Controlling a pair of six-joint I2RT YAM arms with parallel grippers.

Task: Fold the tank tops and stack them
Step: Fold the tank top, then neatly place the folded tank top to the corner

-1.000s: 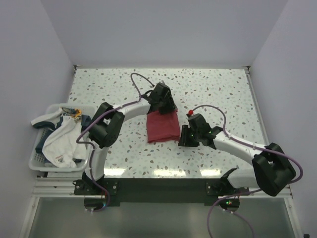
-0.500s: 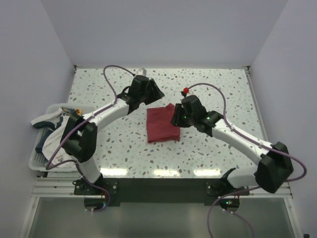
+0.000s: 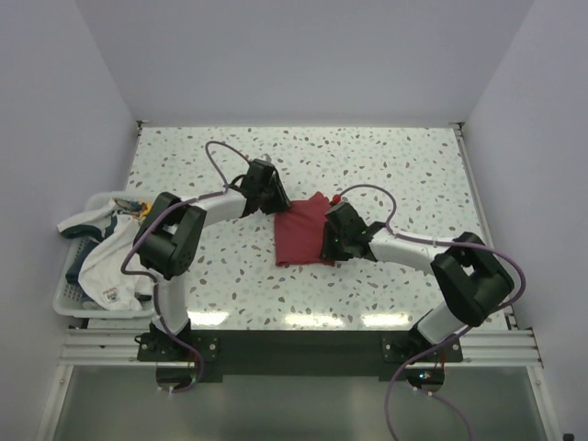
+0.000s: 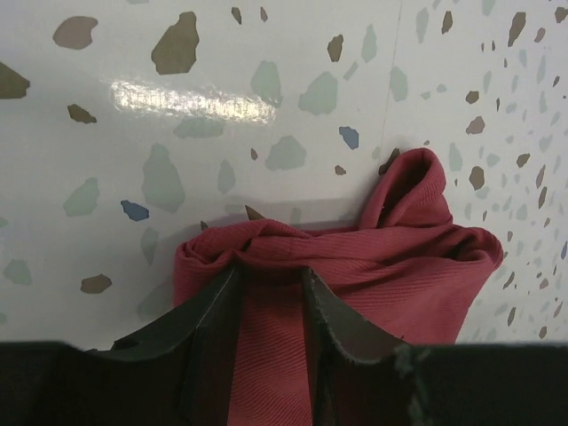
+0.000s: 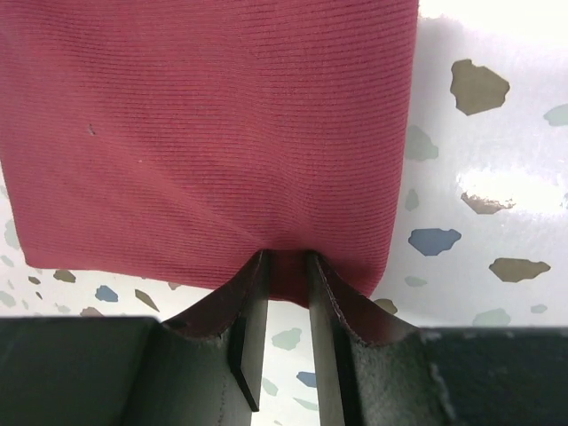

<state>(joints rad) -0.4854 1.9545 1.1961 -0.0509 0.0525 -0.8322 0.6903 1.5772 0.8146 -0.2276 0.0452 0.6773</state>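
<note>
Dark red tank top (image 3: 303, 235): folded, middle of bench (image 3: 413, 175).
Left pincer (image 4: 271, 277): closing on its bunched far corner.
Right pincer (image 5: 284, 259): closing on its near edge.
Risk: uneven pull, fold dragged open.
White tank top (image 3: 115, 262): in basket (image 3: 66, 299), left.

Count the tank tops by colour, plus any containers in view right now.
Dark red tank top: 1
White tank top: 1, heaped in the basket
Basket: 1
Total: 3
</note>
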